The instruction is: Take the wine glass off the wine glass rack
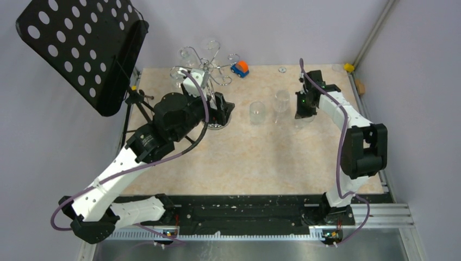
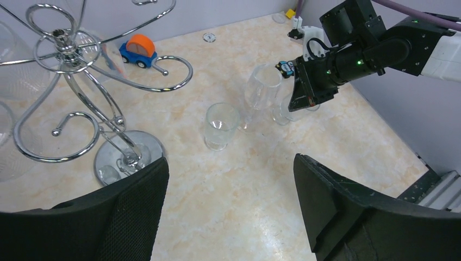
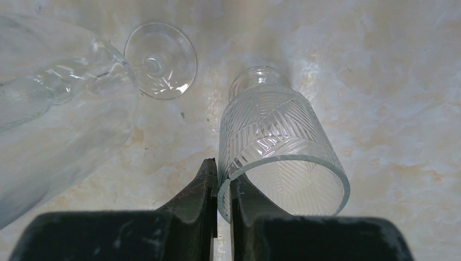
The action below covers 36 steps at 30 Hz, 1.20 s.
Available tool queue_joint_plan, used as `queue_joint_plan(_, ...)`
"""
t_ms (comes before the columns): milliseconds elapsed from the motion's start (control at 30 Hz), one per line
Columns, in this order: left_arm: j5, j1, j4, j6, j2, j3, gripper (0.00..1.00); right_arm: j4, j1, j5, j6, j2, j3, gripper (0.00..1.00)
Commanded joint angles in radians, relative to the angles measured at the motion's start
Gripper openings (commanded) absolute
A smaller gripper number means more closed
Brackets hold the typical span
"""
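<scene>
The chrome wine glass rack (image 1: 209, 68) stands at the back left; its scrolled arms (image 2: 70, 51) and disc base (image 2: 128, 155) fill the left of the left wrist view. Clear wine glasses (image 1: 187, 54) hang from its arms, and their bowls show at the left edge (image 2: 13, 76). My left gripper (image 1: 223, 111) is open and empty just right of the rack's base (image 2: 231, 206). My right gripper (image 3: 223, 179) is shut on the rim of a cut-glass tumbler (image 3: 272, 130), low over the table. A wine glass (image 2: 261, 89) stands upright beside it (image 3: 65, 103).
A second tumbler (image 1: 256, 112) stands mid-table (image 2: 220, 125). A blue and orange toy car (image 1: 240, 68) sits behind the rack. A black perforated music stand (image 1: 81, 49) on a tripod overhangs the table's left edge. Grey walls close the back and right.
</scene>
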State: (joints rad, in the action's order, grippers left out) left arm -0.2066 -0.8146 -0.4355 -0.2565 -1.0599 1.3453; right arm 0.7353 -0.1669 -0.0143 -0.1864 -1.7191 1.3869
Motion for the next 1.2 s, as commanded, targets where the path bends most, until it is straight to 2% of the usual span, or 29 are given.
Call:
queue_joint_plan(0,-0.044,0.002,0.02,0.058,0.002,0.064,0.89,-0.073,0.006,-0.019,0.008,-0.006,0.014,0.0)
queue_joint_plan(133,-0.126,0.002,0.024,0.115,-0.027,0.143,0.93,-0.071,0.007,0.001,0.001,-0.013,0.018,0.04)
queue_joint_plan(267,-0.166,0.002,0.044,0.131,-0.06,0.185,0.97,-0.073,0.009,-0.002,0.0,-0.019,0.022,0.18)
queue_joint_plan(367,-0.193,0.019,0.041,0.086,-0.103,0.245,0.99,-0.078,0.009,0.005,-0.004,-0.021,0.034,0.27)
queue_joint_plan(600,-0.138,0.119,-0.044,-0.024,-0.261,0.456,0.98,-0.069,0.01,0.0,-0.012,-0.011,0.102,0.32)
queue_joint_plan(767,0.02,0.257,-0.075,-0.149,-0.327,0.507,0.95,-0.088,0.01,-0.003,-0.035,0.054,0.109,0.35)
queue_joint_plan(967,0.084,0.355,-0.086,-0.227,-0.386,0.535,0.92,-0.136,0.008,-0.018,-0.088,0.195,0.061,0.4)
queue_joint_plan(1033,0.074,0.375,-0.095,-0.249,-0.412,0.552,0.87,-0.158,0.008,-0.039,-0.111,0.25,0.027,0.4)
queue_joint_plan(1167,-0.058,0.387,-0.106,-0.261,-0.445,0.563,0.73,-0.185,0.008,-0.075,-0.148,0.353,-0.031,0.4)
